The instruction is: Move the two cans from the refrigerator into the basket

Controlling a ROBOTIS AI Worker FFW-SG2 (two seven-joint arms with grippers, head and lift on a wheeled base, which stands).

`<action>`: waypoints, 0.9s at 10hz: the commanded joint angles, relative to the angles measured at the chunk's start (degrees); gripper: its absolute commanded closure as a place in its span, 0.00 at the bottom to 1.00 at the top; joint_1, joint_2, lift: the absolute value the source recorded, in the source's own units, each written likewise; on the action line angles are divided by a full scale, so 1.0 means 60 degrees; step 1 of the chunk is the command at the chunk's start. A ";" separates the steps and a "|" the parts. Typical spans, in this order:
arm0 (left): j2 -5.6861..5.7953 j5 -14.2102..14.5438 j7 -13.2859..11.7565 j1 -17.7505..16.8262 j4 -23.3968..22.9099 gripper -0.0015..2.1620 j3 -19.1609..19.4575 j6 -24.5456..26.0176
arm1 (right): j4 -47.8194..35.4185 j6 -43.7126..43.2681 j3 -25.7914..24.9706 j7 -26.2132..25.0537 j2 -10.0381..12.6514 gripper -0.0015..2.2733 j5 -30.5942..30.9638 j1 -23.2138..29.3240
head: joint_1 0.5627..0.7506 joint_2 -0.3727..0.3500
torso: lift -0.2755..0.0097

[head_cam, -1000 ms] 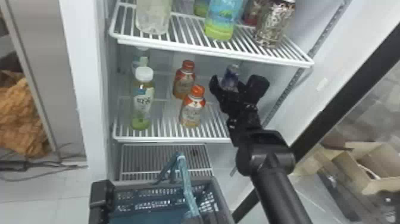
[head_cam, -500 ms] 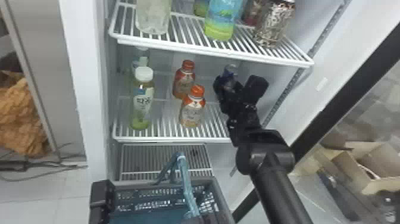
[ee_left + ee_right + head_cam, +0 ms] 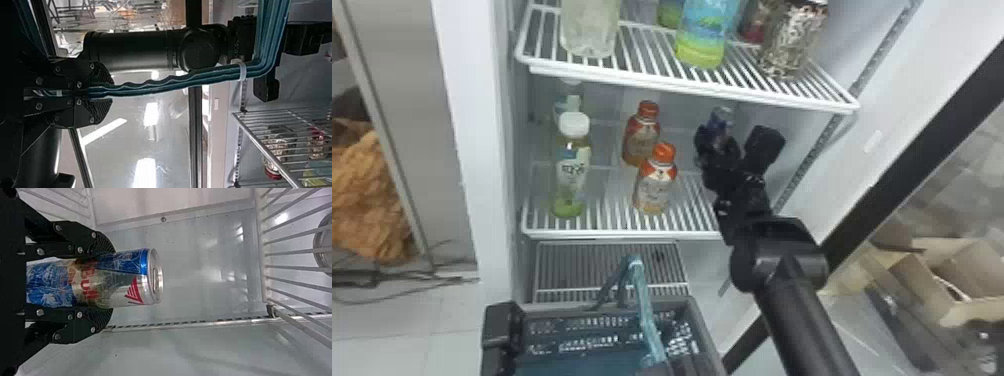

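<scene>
R pincer (image 3: pixel 105 282) has closed in, gripping can (image 3: pixel 129 278) inside fridge (image 3: pixel 457 150); L pincer (image 3: pixel 103 93) grips handle (image 3: pixel 188 80) of basket (image 3: pixel 701 327), below/left of R pincer. Grasp prob. done, drop-off left; 2nd can unclear.

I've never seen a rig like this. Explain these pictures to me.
This is a robot with two black arms. The head view looks forward and down into an open refrigerator. Each wrist view comes from a camera on one arm and is turned sideways. On the middle shelf stand a white-capped bottle and two orange-capped bottles. Also in the refrigerator, the right hand holds a blue and silver can between its fingers. The left hand grips the teal handle of the basket.
</scene>
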 commanded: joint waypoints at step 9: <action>0.0000 0.0029 -0.0031 0.0023 0.0000 0.56 0.0005 -0.0003 | -0.2945 0.0948 -0.0935 0.0703 -0.0030 0.38 0.0343 0.1656 | 0.70 0.03 | 0.03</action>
